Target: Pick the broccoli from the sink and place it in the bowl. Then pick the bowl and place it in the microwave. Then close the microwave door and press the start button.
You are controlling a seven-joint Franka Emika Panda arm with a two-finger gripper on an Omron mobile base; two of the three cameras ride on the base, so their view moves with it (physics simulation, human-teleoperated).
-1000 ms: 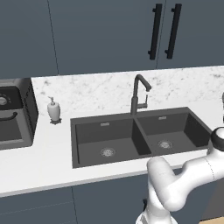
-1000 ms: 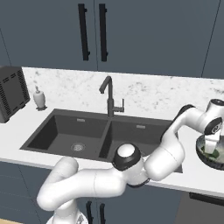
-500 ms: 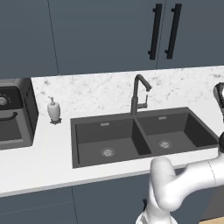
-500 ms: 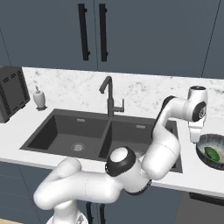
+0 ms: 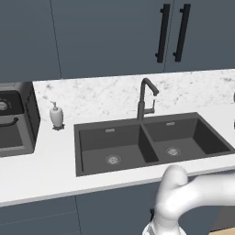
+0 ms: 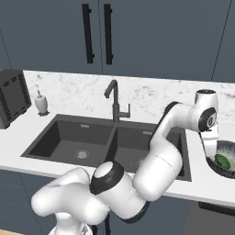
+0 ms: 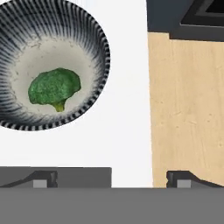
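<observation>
End effector [image 7: 109,179] spread, empty, above counter [image 7: 127,109]; one broccoli [image 7: 54,87] in one bowl [image 7: 94,39].

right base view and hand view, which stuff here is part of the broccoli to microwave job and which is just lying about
Job:
broccoli, lying in the bowl
bowl, on the white counter right of the sink
sink
tool, open above the counter

Just there:
soap dispenser
tap
toaster oven

Claw [image 7: 107,177] spread wide, pointing downward
</observation>
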